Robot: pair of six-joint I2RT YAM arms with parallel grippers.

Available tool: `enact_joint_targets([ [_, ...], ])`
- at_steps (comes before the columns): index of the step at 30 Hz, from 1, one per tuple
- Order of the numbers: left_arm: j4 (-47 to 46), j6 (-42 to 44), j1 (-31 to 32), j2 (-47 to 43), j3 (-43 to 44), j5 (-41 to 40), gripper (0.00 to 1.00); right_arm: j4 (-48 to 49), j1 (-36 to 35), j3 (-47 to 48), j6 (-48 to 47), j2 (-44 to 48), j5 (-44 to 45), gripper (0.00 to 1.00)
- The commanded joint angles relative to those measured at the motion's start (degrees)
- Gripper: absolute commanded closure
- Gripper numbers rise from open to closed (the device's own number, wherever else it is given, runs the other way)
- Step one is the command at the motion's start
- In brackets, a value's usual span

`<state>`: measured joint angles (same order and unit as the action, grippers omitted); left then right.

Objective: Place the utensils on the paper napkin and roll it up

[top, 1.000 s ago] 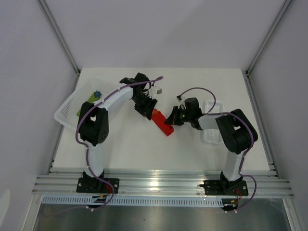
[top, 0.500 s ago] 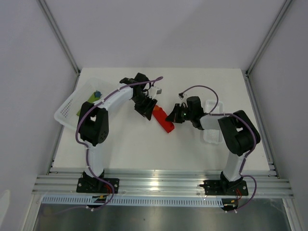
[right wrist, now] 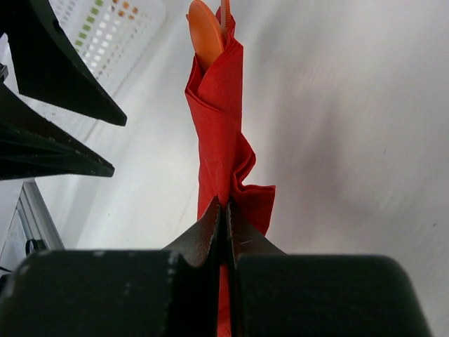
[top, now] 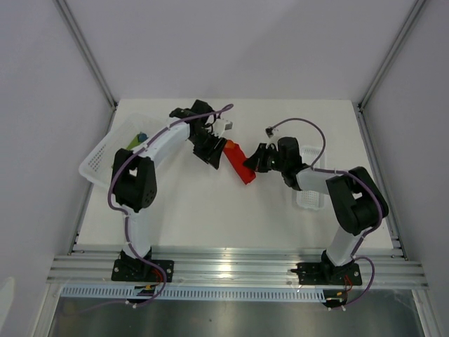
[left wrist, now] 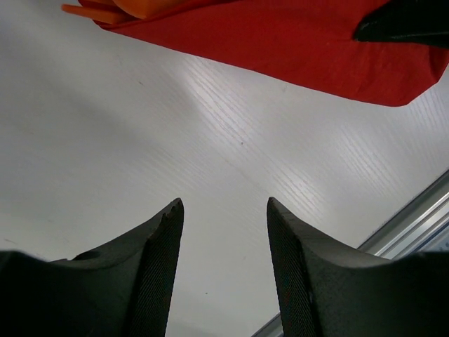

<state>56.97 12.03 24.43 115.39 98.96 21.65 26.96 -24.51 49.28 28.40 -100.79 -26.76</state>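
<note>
Above the middle of the white wood-grain tabletop point(top: 210, 210), between the two arms, the thin bright-red paper napkin point(top: 239, 163) is held up as a loose, narrow roll. The slender orange-red plastic utensils point(right wrist: 205, 29) are wrapped inside, and only their tips protrude from the end farthest from the right arm.

Right gripper point(right wrist: 226, 208): jaws closed flat on a crumpled flap at the near end of the roll. As far as the right wrist view shows, they pinch paper alone and no utensil handle.

Left gripper point(left wrist: 223, 210): jaws parted and empty, hovering well above bare table. It is close beside the roll but apart from it.

Hazards, as judged from this arrangement:
- **Unwinding or tearing.** The roll is held by one flap only. A pull or further lift by the right gripper could unwind the outer layer or tear the thin paper.
- **Swivelling.** Nothing restrains the far end, so the roll could turn about the pinch point rather than tighten.
- **Utensils slipping out.** The tips are exposed at an open end. Tilting or dragging the roll toward the right arm could let the smooth plastic pieces slide out.
- **Snagging or collision.** If the left gripper descends at the roll's side, a fingertip could catch a free paper edge and push the wrap open. It could also meet the right gripper, which works near it.

The white perforated plastic basket point(top: 105, 151) at the left edge is well apart and poses no obstacle.
</note>
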Motion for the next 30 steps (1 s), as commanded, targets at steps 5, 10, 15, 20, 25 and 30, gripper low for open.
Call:
enact_joint_targets([
  [5, 1.65, 1.85, -2.28, -9.21, 10.46, 4.01, 0.43, 11.53, 0.69, 0.82, -2.91, 8.14, 4.00, 1.00],
  [10, -0.18, 2.91, -2.36, -13.43, 12.84, 8.05, 0.40, 14.70, 0.78, 3.19, -4.67, 11.49, 3.74, 1.00],
  [15, -2.91, 1.68, -2.36, -16.25, 16.08, 9.81, 0.35, 18.29, 0.78, 4.42, -5.90, 15.53, 3.56, 1.00],
  [20, -3.44, -1.83, -2.36, -16.69, 21.71, 12.97, 0.30, 22.95, 0.78, 5.92, -5.73, 17.73, 3.12, 1.00],
  [25, -4.67, -3.42, -2.28, -17.83, 24.61, 13.24, 0.26, 27.79, 0.70, 7.94, -4.32, 18.62, 2.86, 1.00],
  [30, -7.22, -4.91, -1.58, -18.01, 28.48, 13.25, 0.24, 33.41, 0.08, 10.13, -3.35, 18.18, 1.37, 1.00],
])
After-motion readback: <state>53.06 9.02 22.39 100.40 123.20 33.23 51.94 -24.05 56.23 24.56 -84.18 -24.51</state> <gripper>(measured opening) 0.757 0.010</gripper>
